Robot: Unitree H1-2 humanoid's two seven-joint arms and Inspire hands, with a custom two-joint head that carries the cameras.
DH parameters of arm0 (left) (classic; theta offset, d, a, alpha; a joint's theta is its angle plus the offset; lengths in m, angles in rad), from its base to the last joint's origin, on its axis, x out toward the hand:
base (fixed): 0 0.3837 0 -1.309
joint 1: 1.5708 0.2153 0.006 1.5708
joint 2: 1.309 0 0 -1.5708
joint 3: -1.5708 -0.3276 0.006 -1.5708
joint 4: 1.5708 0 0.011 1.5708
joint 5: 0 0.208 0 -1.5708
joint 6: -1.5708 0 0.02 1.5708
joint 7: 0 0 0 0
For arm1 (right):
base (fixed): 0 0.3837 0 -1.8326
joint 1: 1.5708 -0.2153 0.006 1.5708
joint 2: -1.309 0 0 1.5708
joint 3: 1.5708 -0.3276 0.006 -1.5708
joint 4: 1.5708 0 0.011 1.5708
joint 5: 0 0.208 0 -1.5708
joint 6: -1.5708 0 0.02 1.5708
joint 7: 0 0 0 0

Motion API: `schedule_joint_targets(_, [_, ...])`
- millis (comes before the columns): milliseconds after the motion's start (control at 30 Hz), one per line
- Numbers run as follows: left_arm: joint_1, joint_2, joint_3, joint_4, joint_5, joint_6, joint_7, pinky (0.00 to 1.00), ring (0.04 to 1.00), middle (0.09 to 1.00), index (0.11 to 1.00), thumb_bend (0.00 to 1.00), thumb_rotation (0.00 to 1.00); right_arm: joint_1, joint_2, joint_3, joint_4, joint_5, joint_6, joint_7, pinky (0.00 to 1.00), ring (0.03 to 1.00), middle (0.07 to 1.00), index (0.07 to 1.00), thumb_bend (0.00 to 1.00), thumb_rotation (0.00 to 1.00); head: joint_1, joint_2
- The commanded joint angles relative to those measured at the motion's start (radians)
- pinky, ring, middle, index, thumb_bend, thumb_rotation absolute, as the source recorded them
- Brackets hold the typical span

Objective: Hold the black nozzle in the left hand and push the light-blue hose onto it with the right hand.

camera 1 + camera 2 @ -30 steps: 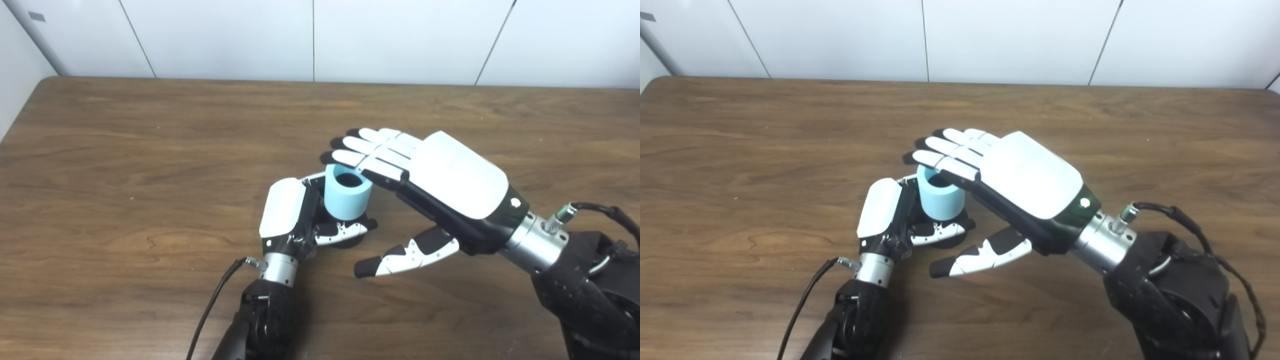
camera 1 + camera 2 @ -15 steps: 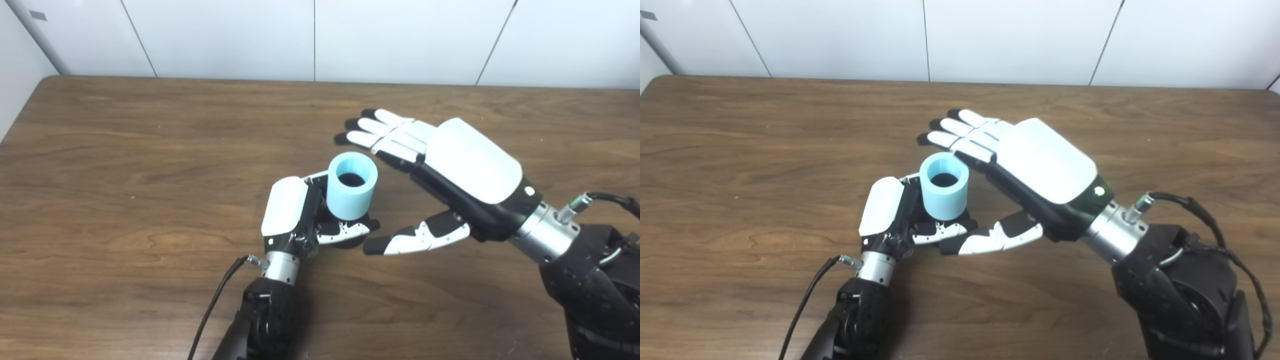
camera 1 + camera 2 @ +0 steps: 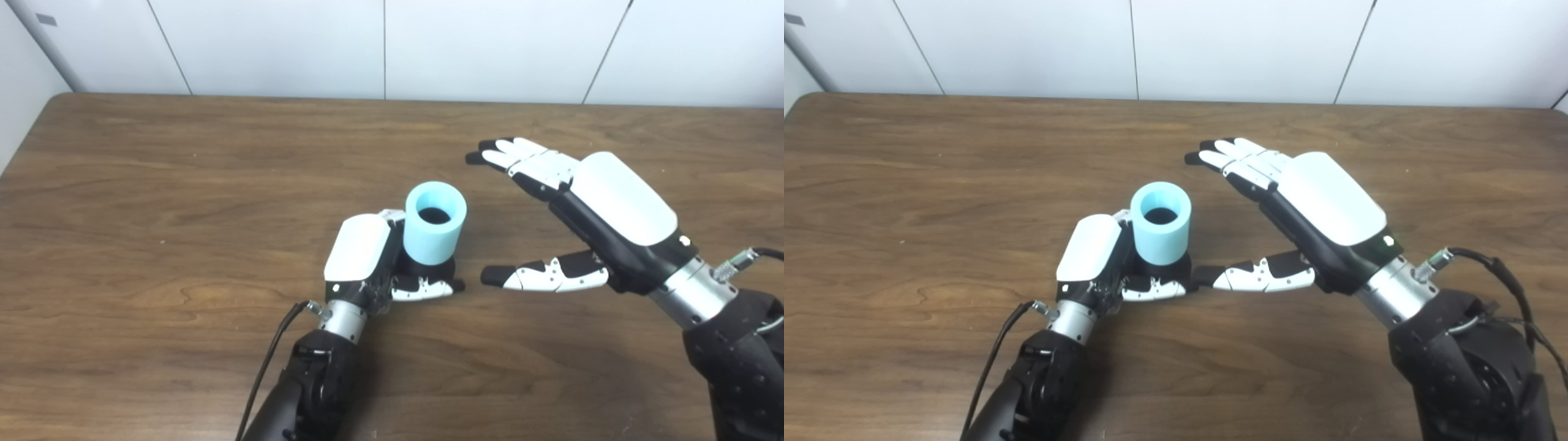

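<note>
We see the light-blue hose (image 3: pixel 434 223) standing upright on the black nozzle (image 3: pixel 432 269), its open end facing up, above the middle of the wooden table (image 3: pixel 184 184). Our left hand (image 3: pixel 367 257) holds the nozzle, fingers (image 3: pixel 422 288) wrapped around its base. Our right hand (image 3: pixel 588 208) hangs just right of the hose, apart from it, fingers spread wide and holding nothing.

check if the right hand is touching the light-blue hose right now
Apart. In the left eye view bare table shows between the open right hand and the light-blue hose, which stands in the left hand.
</note>
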Motion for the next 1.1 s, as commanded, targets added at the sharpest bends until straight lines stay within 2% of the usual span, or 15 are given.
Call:
schedule_joint_targets(0, [0.016,0.013,-0.003,0.027,0.006,0.043,-0.065,0.96,0.924,0.922,0.894,0.99,0.22,-0.016,-0.002,-0.007,-0.007,-0.004,-0.012,-0.035,0.86,0.947,0.936,0.892,0.52,0.73,0.0,0.0])
schedule_joint_targets(167, [0.006,0.024,0.0,0.03,0.02,0.03,-0.058,1.0,0.971,0.97,0.942,1.0,0.25,-0.01,0.004,0.002,0.002,-0.02,-0.017,-0.04,0.87,0.951,0.939,0.897,0.52,0.75,-0.001,-0.004])
schedule_joint_targets(233, [0.001,0.028,0.003,0.026,0.019,0.028,-0.059,1.0,0.974,0.965,0.939,1.0,0.25,-0.007,0.004,0.006,0.003,-0.025,-0.015,-0.039,0.87,0.954,0.942,0.902,0.52,0.76,0.0,-0.005])
schedule_joint_targets(333, [-0.007,0.031,0.009,0.017,0.015,0.021,-0.054,0.98,0.929,0.913,0.906,1.0,0.24,-0.006,0.007,0.013,0.003,-0.032,-0.01,-0.035,0.87,0.955,0.946,0.904,0.53,0.76,0.001,-0.007])
schedule_joint_targets(400, [-0.012,0.032,0.013,0.007,0.022,0.021,-0.046,0.86,0.88,0.868,0.856,1.0,0.24,-0.006,0.009,0.017,0.002,-0.043,-0.005,-0.031,0.88,0.956,0.946,0.906,0.54,0.78,0.004,-0.008])
schedule_joint_targets(600, [-0.049,0.043,0.031,-0.022,0.065,0.025,-0.05,0.64,0.747,0.767,0.739,1.0,0.22,-0.007,0.011,0.019,0.013,-0.051,-0.007,-0.036,0.88,0.952,0.941,0.907,0.54,0.78,0.006,-0.01])
schedule_joint_targets(733, [-0.085,0.068,0.059,-0.053,0.045,0.014,-0.098,0.65,0.749,0.758,0.72,1.0,0.2,-0.004,0.007,0.018,0.02,-0.049,-0.013,-0.041,0.89,0.947,0.933,0.911,0.54,0.78,0.006,-0.01])
schedule_joint_targets(933, [-0.133,0.106,0.105,-0.114,0.018,0.008,-0.177,0.67,0.776,0.771,0.723,1.0,0.23,0.002,0.01,0.01,0.024,-0.05,-0.011,-0.057,0.87,0.937,0.924,0.905,0.55,0.76,0.012,-0.013])
schedule_joint_targets(1067, [-0.159,0.142,0.142,-0.18,-0.012,0.018,-0.252,0.67,0.779,0.773,0.723,1.0,0.22,0.007,0.004,0.005,0.029,-0.052,-0.019,-0.073,0.86,0.93,0.914,0.901,0.55,0.76,0.011,-0.013])
